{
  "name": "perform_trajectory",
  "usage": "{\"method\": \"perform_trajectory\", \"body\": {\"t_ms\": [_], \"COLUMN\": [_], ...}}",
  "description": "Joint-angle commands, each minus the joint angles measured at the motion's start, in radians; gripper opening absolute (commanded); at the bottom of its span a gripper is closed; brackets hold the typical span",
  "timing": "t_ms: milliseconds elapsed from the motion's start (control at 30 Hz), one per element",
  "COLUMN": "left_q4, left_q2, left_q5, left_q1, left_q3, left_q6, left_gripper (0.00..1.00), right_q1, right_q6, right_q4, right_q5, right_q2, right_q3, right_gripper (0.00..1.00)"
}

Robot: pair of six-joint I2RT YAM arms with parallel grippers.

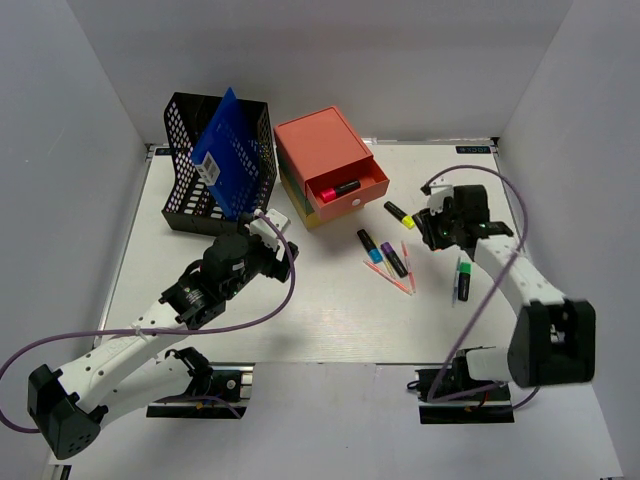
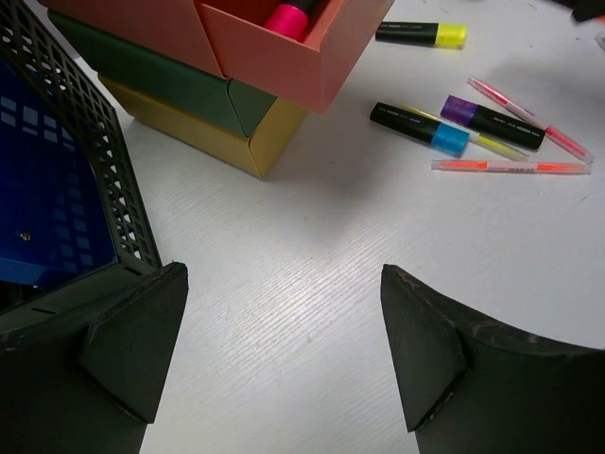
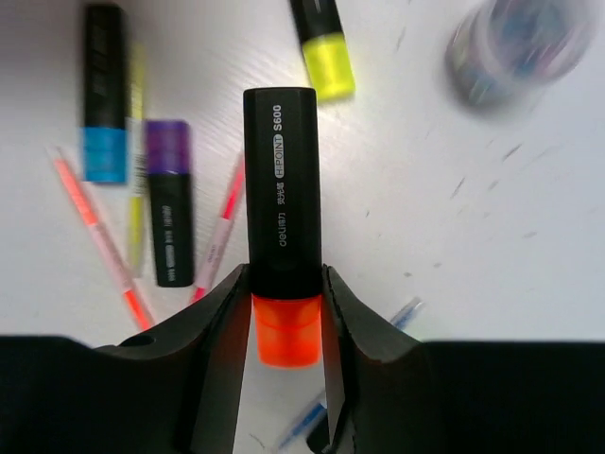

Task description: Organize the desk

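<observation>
The right gripper (image 3: 284,317) has its fingers clamped on an orange-capped highlighter (image 3: 280,180), pinched low near the cap, above the white desk (image 1: 300,320) that spreads beneath both arms. The left gripper (image 2: 284,331) gapes wide and holds nothing, close by the drawer box (image 1: 322,148). With such an end-on pinch the pen may swivel or slip free. It could also catch the rim of the open drawer (image 1: 365,196), where a pink highlighter (image 1: 330,192) already lies.
</observation>
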Motion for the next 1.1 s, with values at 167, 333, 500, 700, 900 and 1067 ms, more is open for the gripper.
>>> {"method": "perform_trajectory", "body": {"t_ms": [167,333,500,700,900,1067], "left_q4": [-0.005,-0.005,-0.014,-0.011,-0.009,-0.009], "left_q2": [-0.015,-0.007,-0.006,-0.012,-0.014,-0.014], "left_q5": [0.038,0.036,0.007,-0.011,-0.016,-0.016], "left_q1": [-0.005,-0.005,-0.005,-0.005,-0.005,-0.005], "left_q3": [0.021,0.017,0.018,0.014,0.009,0.009], "left_q6": [0.009,0.014,0.021,0.03,0.03,0.032], "left_gripper": [0.92,0.93,0.94,0.95,0.95,0.95], "right_q1": [0.017,0.091,0.195,0.3,0.378,0.421], "right_q6": [-0.321,-0.444,-0.591,-0.881,-0.94,-1.015], "right_q4": [-0.088,-0.068,0.009,-0.028,0.012,0.033], "right_q5": [-0.381,-0.412,-0.299,-0.175,-0.055,0.04], "right_q2": [-0.273,-0.165,-0.065,0.04,0.105,0.158], "right_q3": [0.13,0.282,0.409,0.503,0.554,0.583], "right_gripper": [0.01,0.06,0.08,0.05,0.11,0.25]}}
